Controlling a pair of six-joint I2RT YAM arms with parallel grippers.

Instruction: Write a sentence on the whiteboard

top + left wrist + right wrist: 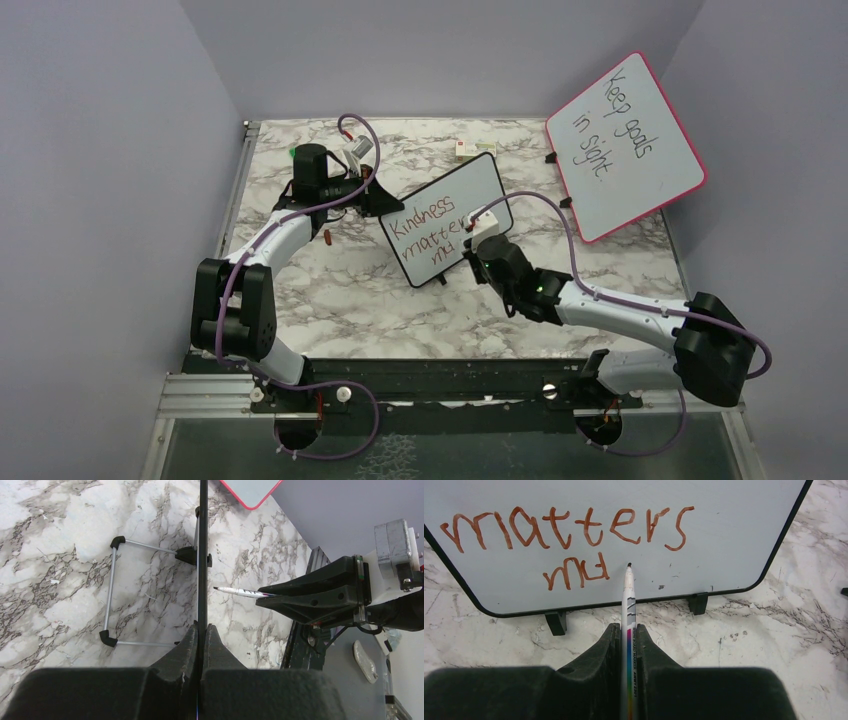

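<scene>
- A marble-patterned table (330,290) seen from above, with two robot arms reaching in from the near edge.
- The whiteboard (445,222), small and black-framed, stands on its little feet near the middle of the table, between the two arms.
- The sentence (432,232) is in red-brown marker: "Kindness" on the first line, "matters" on the second, and only "mu" on the third.
- The left gripper (201,632) has its fingers closed tight on the board's left edge, which shows in its own camera as a thin black line running between them.
- The right gripper (628,630) is closed around a white marker (628,605), which points up at the board.
- The marker's dark tip is a little short of the board's surface, just right of the "u", below "matters".
- A larger pink-framed board (625,145) reading "Keep goals in sight" leans at the back right, well apart from the small one.
</scene>
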